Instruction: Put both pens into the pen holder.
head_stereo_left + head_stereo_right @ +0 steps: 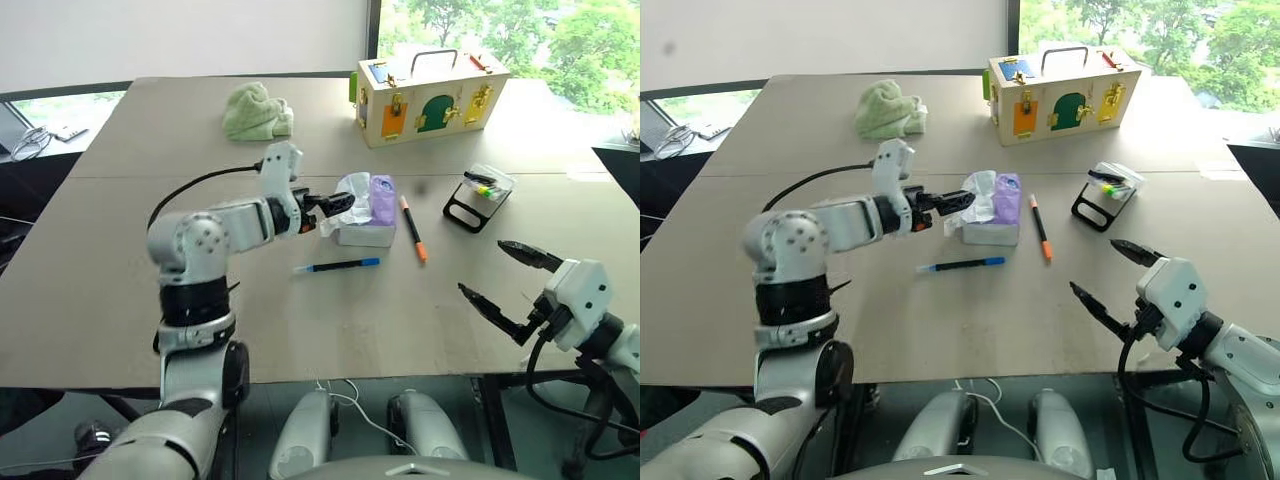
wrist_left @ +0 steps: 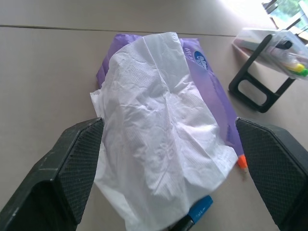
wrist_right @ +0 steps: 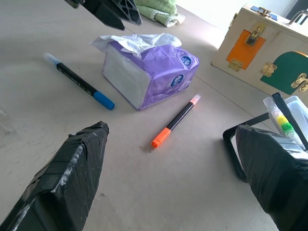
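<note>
- Nearest, at about 4 o'clock over the desk's (image 1: 120,300) front edge, the right tool (image 1: 510,283) hangs with its two black fingers spread wide apart and nothing between them.
- Just ahead, near the middle of the desk, the blue-capped pen (image 1: 338,266) lies flat, well apart from the right tool, its blue cap toward 3 o'clock and its pale end toward 9 o'clock.
- At 2 o'clock from that pen lies the orange pen (image 1: 413,229), flat on the desk and running near to far, its orange end toward the front edge.
- Between the two pens, a little farther back, sits a purple tissue pack (image 1: 365,215) with a white tissue (image 2: 159,134) sticking up from its top; the orange pen lies just beside its 3 o'clock side, not touching.
- The left tool (image 1: 335,205) reaches in from 9 o'clock; its fingers stand apart on either side of the tissue, and I cannot tell whether they touch it.
- At 3 o'clock from the pack stands the pen holder (image 1: 478,197), a clear tray tilted on a black frame, with yellow-green markers (image 3: 284,124) in it; both pens lie outside it.
- Farther back, at 11 o'clock, a crumpled green cloth (image 1: 256,110) rests on the desk.
- Farthest, at 1 o'clock, stands a wooden box (image 1: 430,95) with latches and a handle on top.
</note>
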Controlling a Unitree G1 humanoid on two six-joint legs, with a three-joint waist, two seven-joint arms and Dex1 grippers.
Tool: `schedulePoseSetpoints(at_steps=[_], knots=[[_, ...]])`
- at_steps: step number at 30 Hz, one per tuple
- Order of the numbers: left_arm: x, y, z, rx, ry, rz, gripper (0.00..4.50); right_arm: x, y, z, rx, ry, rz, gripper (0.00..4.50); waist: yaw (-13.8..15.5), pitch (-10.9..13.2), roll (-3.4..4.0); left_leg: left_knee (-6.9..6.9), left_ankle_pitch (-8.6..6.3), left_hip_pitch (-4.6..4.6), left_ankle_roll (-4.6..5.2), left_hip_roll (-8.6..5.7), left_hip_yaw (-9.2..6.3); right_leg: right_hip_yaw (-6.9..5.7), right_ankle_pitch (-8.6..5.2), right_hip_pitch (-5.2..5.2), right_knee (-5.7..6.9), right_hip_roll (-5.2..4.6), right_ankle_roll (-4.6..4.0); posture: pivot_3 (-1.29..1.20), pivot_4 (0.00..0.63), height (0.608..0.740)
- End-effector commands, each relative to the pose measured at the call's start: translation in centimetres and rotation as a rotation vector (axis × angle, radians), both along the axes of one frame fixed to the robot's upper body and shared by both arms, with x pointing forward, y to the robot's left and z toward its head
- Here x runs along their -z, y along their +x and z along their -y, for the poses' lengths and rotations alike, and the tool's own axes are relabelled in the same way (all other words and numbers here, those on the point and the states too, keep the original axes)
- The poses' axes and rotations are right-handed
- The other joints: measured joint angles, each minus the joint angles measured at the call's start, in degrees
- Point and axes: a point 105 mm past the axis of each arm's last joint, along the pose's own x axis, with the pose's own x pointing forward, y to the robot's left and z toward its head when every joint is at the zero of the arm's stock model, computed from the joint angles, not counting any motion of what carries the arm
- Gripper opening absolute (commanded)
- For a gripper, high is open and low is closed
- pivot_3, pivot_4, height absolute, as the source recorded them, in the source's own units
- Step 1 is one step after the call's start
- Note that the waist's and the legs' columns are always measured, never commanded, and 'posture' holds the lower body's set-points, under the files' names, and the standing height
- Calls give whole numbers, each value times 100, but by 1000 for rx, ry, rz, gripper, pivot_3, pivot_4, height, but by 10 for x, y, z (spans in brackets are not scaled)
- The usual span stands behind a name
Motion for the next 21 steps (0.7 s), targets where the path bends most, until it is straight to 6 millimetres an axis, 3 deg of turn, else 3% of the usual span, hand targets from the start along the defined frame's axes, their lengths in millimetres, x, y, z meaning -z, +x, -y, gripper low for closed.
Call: schedulePoseSetpoints(at_steps=[1, 4, 10, 12, 14, 17, 21], knots=[[10, 24, 12, 3, 50, -27, 4494, -12, -5, -6, -14, 5, 50, 4500, 12, 1, 0, -2, 0, -2, 0, -2, 1, -2, 0, -2, -1, 1, 0, 0, 150, 740], [24, 31, 19, 17, 90, -89, 3706, -18, -9, -8, -19, 7, 68, 4500, 26, 1, 0, -4, 0, -6, 0, -2, 5, 3, 0, -6, -3, -3, 0, 0, 150, 740], [27, 36, 28, 94, 112, -47, 810, -26, -17, -17, -54, 43, 76, 4500, 46, 0, 1, -6, 0, -10, -1, -2, 7, 4, 0, -10, -4, -9, 0, 0, 150, 740], [20, 36, 25, 87, 63, -30, 73, -28, -19, -20, -73, 52, 71, 4500, 46, 0, 1, -6, 0, -10, 0, -2, 6, 3, 0, -10, -4, -13, 0, 0, 150, 740], [6, 35, 15, 77, 13, 4, 28, -29, -19, -23, -94, 56, 67, 4500, 44, 0, 1, -6, 0, -11, 0, -2, 4, 3, 0, -10, -5, -17, 1, 0, 150, 740], [-24, 28, -20, -7, -89, 60, 28, -31, -18, -27, -128, 67, 68, 4500, -59, 5, -2, -10, 0, -17, 0, 2, 17, 9, 1, -25, 0, -40, 0, 0, 150, 740], [-32, 1, -112, -297, -46, 93, 28, -33, -12, -34, -166, 87, 63, 4500, -160, 5, -2, -19, 14, -21, -24, 6, 24, 17, 1, -43, 13, -40, -1, 0, 150, 740]])
